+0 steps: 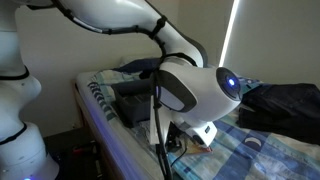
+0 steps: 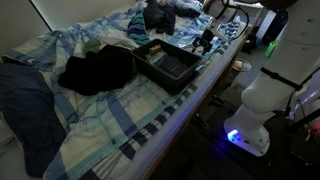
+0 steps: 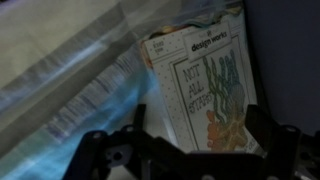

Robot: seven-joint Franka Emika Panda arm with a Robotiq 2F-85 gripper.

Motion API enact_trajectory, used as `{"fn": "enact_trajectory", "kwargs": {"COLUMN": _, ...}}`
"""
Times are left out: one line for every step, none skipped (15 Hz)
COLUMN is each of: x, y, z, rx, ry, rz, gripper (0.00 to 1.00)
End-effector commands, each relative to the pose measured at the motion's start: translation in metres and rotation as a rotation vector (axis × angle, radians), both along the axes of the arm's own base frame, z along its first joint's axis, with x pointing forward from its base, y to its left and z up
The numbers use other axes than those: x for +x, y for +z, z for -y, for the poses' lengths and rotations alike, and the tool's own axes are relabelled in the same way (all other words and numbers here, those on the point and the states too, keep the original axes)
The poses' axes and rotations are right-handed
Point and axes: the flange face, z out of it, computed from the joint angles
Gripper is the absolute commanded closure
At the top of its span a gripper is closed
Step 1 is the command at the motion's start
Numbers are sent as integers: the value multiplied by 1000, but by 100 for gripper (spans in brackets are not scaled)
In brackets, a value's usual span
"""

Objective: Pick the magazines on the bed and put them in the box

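Claw point(image 3: 200, 128) seen wide open, nothing gripped. Pictured craft kit point(image 3: 205, 85) laid flat on checked bed point(image 3: 70, 95), directly beneath claw opening. Dark box point(image 2: 160, 76) set just beside claw, also on bed.

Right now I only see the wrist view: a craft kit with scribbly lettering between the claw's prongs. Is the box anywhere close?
Observer: Yes. The box sits on the bed, close beside the claw, along the bed's edge.
Operator: Is anything else lying near it?
Observer: A dark bundle of cloth lies on the box's far side, away from the claw.
Operator: And where does the robot itself stand?
Observer: Its white base stands on the floor next to the bed.
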Motion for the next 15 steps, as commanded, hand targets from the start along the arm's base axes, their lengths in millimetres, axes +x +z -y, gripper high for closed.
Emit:
{"fn": "enact_trajectory", "kwargs": {"x": 0, "y": -4, "z": 2, "rx": 7, "ry": 11, "rz": 3, "gripper": 0}}
{"fn": "enact_trajectory", "kwargs": {"x": 0, "y": -4, "z": 1, "rx": 12, "ry": 6, "rz": 4, "gripper": 20}}
{"fn": "enact_trajectory", "kwargs": {"x": 1, "y": -3, "z": 1, "rx": 24, "ry": -1, "rz": 5, "gripper": 26}}
{"fn": "enact_trajectory", "kwargs": {"x": 1, "y": -3, "z": 0, "rx": 31, "ry": -4, "rz": 8, "gripper": 34}}
{"fn": "enact_trajectory", "kwargs": {"x": 1, "y": -2, "z": 0, "rx": 36, "ry": -8, "rz": 11, "gripper": 42}}
{"fn": "enact_trajectory", "kwargs": {"x": 1, "y": -1, "z": -1, "rx": 36, "ry": -11, "rz": 16, "gripper": 49}}
{"fn": "enact_trajectory", "kwargs": {"x": 0, "y": -1, "z": -1, "rx": 36, "ry": -13, "rz": 19, "gripper": 58}}
{"fn": "enact_trajectory", "kwargs": {"x": 0, "y": -1, "z": 0, "rx": 35, "ry": -15, "rz": 21, "gripper": 65}}
{"fn": "enact_trajectory", "kwargs": {"x": 0, "y": 0, "z": 1, "rx": 36, "ry": -18, "rz": 24, "gripper": 73}}
{"fn": "enact_trajectory", "kwargs": {"x": -1, "y": 0, "z": 1, "rx": 35, "ry": -21, "rz": 26, "gripper": 80}}
{"fn": "enact_trajectory", "kwargs": {"x": -3, "y": 1, "z": 3, "rx": 36, "ry": -25, "rz": 30, "gripper": 88}}
{"fn": "enact_trajectory", "kwargs": {"x": -4, "y": 2, "z": 4, "rx": 40, "ry": -31, "rz": 35, "gripper": 94}}
{"fn": "enact_trajectory", "kwargs": {"x": -6, "y": 3, "z": 6, "rx": 43, "ry": -39, "rz": 42, "gripper": 99}}
{"fn": "enact_trajectory", "kwargs": {"x": -7, "y": 5, "z": 8, "rx": 49, "ry": -49, "rz": 51, "gripper": 100}}
{"fn": "enact_trajectory", "kwargs": {"x": -6, "y": 11, "z": 11, "rx": 58, "ry": -65, "rz": 70, "gripper": 100}}
